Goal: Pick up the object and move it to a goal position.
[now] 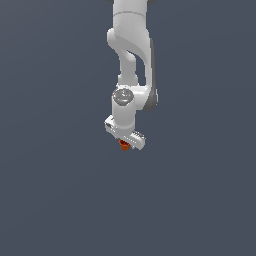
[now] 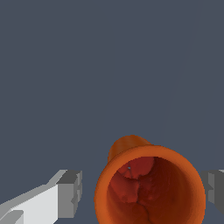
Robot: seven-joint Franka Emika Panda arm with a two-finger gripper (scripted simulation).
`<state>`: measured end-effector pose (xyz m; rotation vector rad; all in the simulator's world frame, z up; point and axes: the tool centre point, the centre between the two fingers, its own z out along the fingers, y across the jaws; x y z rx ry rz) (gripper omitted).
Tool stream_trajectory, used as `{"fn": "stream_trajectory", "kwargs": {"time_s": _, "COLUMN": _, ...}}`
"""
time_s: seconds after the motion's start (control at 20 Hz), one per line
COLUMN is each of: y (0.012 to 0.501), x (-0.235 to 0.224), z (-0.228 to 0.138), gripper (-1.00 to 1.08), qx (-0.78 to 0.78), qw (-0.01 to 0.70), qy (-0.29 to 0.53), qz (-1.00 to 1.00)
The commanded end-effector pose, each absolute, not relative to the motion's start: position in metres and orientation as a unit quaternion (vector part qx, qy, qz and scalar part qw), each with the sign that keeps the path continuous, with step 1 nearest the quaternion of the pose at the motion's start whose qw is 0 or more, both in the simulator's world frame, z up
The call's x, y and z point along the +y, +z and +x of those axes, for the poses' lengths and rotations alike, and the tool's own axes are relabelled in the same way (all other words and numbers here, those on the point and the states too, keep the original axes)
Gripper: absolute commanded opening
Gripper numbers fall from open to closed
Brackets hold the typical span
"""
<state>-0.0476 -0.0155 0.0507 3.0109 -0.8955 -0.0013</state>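
Note:
The object is a small orange-red cup (image 2: 151,183) with a darker hollow top. In the wrist view it stands upright between my two grey fingertips. My gripper (image 2: 143,192) straddles it. One finger (image 2: 70,192) stands a small gap away from the cup's rim, and the other finger (image 2: 214,188) is at the rim's edge. The jaws look open around the cup, not pressed on it. In the exterior view the cup (image 1: 124,145) peeks out just under the white gripper (image 1: 128,142), which points down and hides most of it.
The ground is a plain dark grey-blue surface (image 1: 60,190) on all sides. The white arm (image 1: 131,60) reaches in from the top of the exterior view. No goal marker or other object shows.

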Motion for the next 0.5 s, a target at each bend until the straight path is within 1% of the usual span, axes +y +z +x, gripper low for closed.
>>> {"fn": "stream_trajectory", "kwargs": {"time_s": 0.0, "y": 0.0422, "x": -0.0155, "z": -0.0473, "gripper": 1.0, "qx": -0.285, "qw": 0.0, "qy": 0.0, "qz": 0.958}}
{"fn": "stream_trajectory", "kwargs": {"time_s": 0.2, "y": 0.038, "x": -0.0153, "z": -0.0467, "gripper": 1.0, "qx": -0.285, "qw": 0.0, "qy": 0.0, "qz": 0.958}}
{"fn": "stream_trajectory", "kwargs": {"time_s": 0.25, "y": 0.038, "x": -0.0153, "z": -0.0467, "gripper": -1.0, "qx": -0.285, "qw": 0.0, "qy": 0.0, "qz": 0.958}}
{"fn": "stream_trajectory", "kwargs": {"time_s": 0.45, "y": 0.038, "x": -0.0153, "z": -0.0467, "gripper": -1.0, "qx": -0.285, "qw": 0.0, "qy": 0.0, "qz": 0.958}}
